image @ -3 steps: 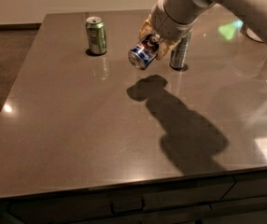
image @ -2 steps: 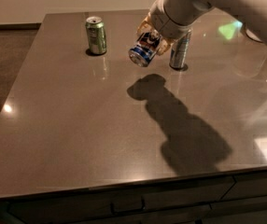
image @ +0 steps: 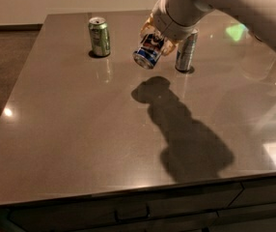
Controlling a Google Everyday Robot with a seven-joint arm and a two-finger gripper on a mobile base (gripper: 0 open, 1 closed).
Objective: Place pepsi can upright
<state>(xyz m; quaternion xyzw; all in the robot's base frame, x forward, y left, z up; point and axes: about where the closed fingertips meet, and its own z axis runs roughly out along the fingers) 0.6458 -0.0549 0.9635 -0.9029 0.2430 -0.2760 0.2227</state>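
The gripper (image: 153, 36) grips the pepsi can (image: 149, 52), logo showing, tilted in the air above the table (image: 80, 129). Green can (image: 99, 36) stands left; silver can (image: 186, 52) right, partly behind the arm (image: 225, 4)

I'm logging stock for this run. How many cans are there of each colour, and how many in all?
green can: 1, standing on the table
dark blue pepsi can: 1, tilted, held above the table by the gripper
silver can: 1, standing on the table just beyond the gripper
Total: 3 cans
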